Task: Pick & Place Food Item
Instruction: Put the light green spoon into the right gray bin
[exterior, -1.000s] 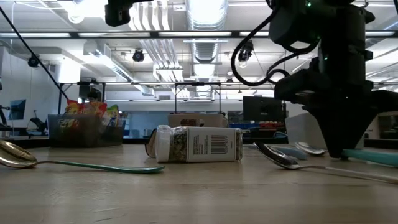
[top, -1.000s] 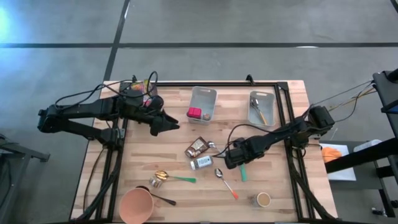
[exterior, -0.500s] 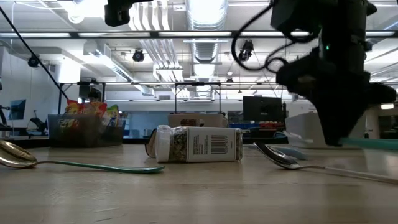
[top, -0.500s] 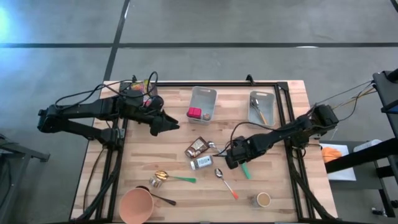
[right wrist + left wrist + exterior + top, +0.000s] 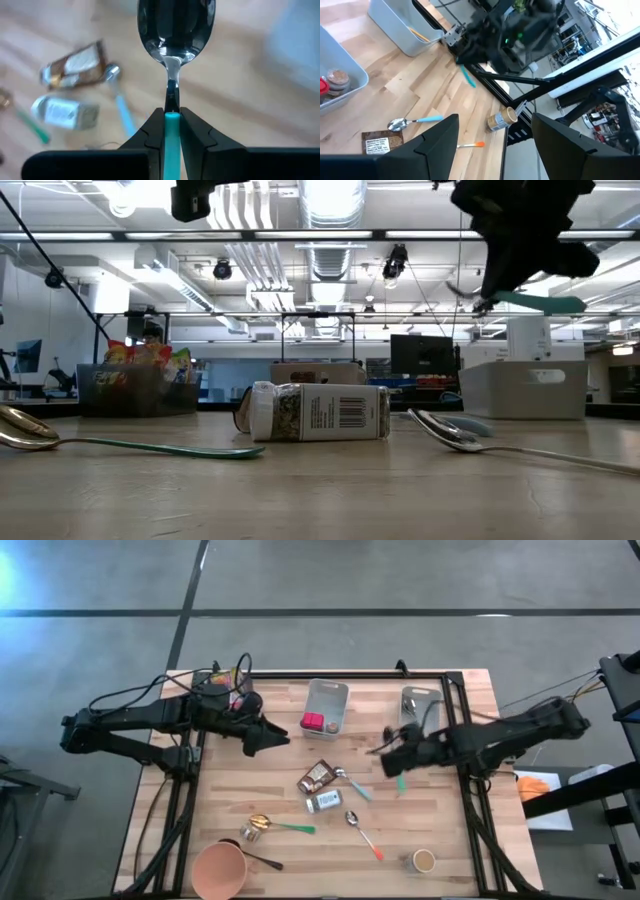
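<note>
My right gripper [image 5: 392,762] is shut on a teal-handled spoon [image 5: 175,30] and holds it in the air over the table's right half, near the right-hand grey bin [image 5: 420,712]. Over the far left of the table, my left gripper [image 5: 272,737] hovers open with nothing between its fingers. A brown food packet [image 5: 317,776] and a spice jar [image 5: 323,802] lie flat at mid-table. The left-hand grey bin [image 5: 325,707] holds red items. My right gripper pinches the spoon between its two fingers [image 5: 192,131] where the teal handle [image 5: 172,122] meets the metal neck. The fingers slant down from above and lie across the spoon. The spoon is lifted clear; its bowl [image 5: 176,25] and its handle end [image 5: 545,302] stick out on opposite sides.
A blue-handled spoon [image 5: 350,782], an orange-handled spoon [image 5: 365,835] and a green-handled gold spoon [image 5: 275,825] lie on the table. At the near edge stand a pink cup [image 5: 219,870] and a small cup [image 5: 424,860]. A snack bag [image 5: 235,680] sits at the far left.
My right gripper has risen from the table and gone toward the far edge and a little to the right, tipping as it went. The teal-handled spoon, which lay on the table beside the jar, is now lifted clear in its fingers.
</note>
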Motion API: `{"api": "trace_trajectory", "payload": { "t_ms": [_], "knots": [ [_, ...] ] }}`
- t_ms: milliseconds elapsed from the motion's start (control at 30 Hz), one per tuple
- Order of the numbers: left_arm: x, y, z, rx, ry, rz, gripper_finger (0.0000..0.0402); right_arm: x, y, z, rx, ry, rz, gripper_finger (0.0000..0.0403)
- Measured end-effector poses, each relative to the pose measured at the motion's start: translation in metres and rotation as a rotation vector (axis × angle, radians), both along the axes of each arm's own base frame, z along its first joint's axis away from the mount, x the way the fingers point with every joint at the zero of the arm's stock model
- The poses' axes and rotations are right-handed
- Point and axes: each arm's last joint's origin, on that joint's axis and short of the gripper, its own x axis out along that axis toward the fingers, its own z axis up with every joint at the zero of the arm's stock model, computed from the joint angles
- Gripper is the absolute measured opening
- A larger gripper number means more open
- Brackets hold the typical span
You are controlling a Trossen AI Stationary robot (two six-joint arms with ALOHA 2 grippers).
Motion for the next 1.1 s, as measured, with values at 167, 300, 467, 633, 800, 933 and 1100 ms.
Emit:
{"api": "trace_trajectory", "payload": {
  "t_ms": [167,300,467,633,800,933,1100],
  "knots": [
    [0.0,0.0,0.0,0.001,0.001,0.011,0.0252,-0.03,-0.026,0.023,-0.076,0.014,-0.058,0.0029],
    [0.0,0.0,0.0,0.001,0.001,0.011,0.0252,-0.041,-0.047,0.031,-0.128,0.022,-0.075,0.0029],
    [0.0,0.0,-0.001,0.001,0.006,0.011,0.0252,-0.05,-0.077,0.034,-0.146,0.067,-0.097,0.0029],
    [0.0,0.001,-0.001,0.004,0.008,0.021,0.0252,-0.055,-0.105,0.03,-0.139,0.131,-0.092,0.0029],
    [-0.001,0.001,-0.002,0.009,0.02,0.034,0.0252,-0.06,-0.132,0.022,-0.13,0.225,-0.051,0.0029],
    [-0.001,0.001,-0.003,0.008,0.034,0.034,0.0252,-0.057,-0.151,0.013,-0.152,0.308,0.021,0.0029],
    [-0.001,0.001,-0.003,0.008,0.036,0.036,0.0252,-0.047,-0.17,-0.004,-0.131,0.373,0.087,0.0029]
  ]
}}
